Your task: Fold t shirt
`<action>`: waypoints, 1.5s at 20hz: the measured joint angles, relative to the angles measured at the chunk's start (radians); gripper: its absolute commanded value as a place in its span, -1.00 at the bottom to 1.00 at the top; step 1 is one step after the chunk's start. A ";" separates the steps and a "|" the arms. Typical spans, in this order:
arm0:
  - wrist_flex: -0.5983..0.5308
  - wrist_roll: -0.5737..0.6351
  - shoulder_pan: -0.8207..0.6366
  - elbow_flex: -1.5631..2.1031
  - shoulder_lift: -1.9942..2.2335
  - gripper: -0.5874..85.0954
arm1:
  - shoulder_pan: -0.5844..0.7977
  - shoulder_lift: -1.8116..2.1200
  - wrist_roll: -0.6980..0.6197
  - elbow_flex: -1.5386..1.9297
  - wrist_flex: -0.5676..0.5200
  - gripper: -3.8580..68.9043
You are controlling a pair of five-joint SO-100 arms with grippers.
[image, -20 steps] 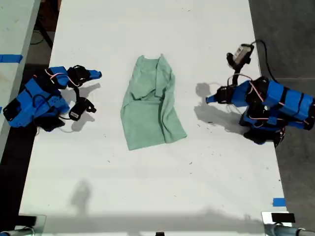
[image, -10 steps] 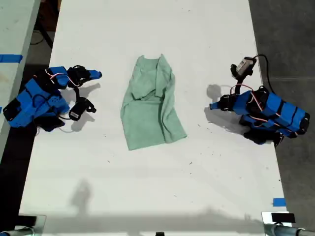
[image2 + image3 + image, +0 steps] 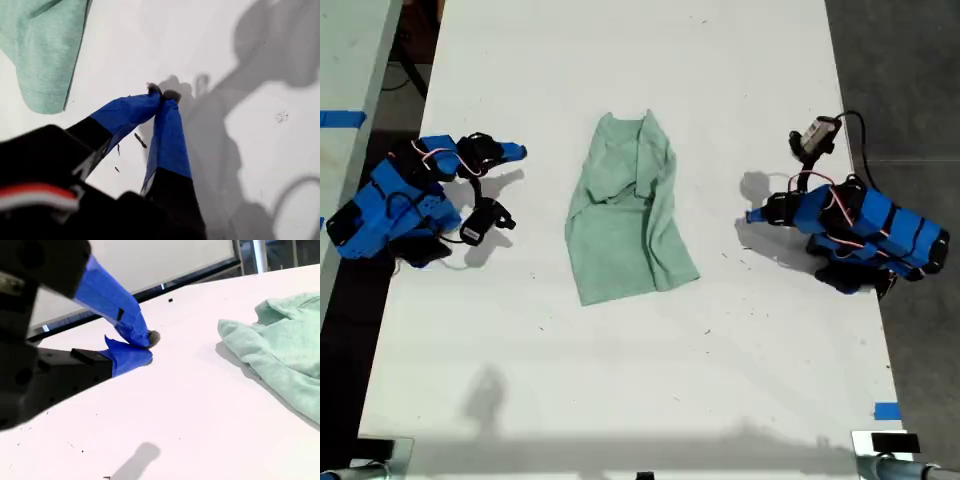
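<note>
The pale mint-green t shirt (image 3: 630,215) lies crumpled and folded lengthwise in the middle of the white table (image 3: 620,390), collar end toward the far edge. My first gripper (image 3: 752,213) rests low at the exterior view's right, pointing at the shirt, a hand's width short of it. It is shut and empty (image 3: 162,95), with a hem corner of the shirt (image 3: 45,50) beyond it. My second gripper (image 3: 520,152) sits at the exterior view's left, level with the collar and apart from the cloth. Its tips (image 3: 147,347) are together, holding nothing, and the shirt (image 3: 285,350) lies off to one side.
A second table with blue tape (image 3: 340,118) stands beyond the exterior view's left edge. Another blue tape mark (image 3: 887,411) sits near the table's front corner at the exterior view's right. A black cable (image 3: 865,120) loops behind the first arm.
The first arm has drawn back toward the exterior view's right and folded lower. The shirt and the second arm have not moved.
</note>
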 measured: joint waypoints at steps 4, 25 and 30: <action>0.000 0.000 0.000 0.000 0.000 -0.98 | 0.000 0.000 0.005 0.000 0.000 -0.87; 0.000 0.000 0.000 0.000 0.000 -0.95 | -0.017 0.000 0.028 0.000 0.000 -0.88; 0.000 0.000 0.000 0.000 0.000 -0.99 | -0.017 0.000 0.028 0.000 0.000 -0.88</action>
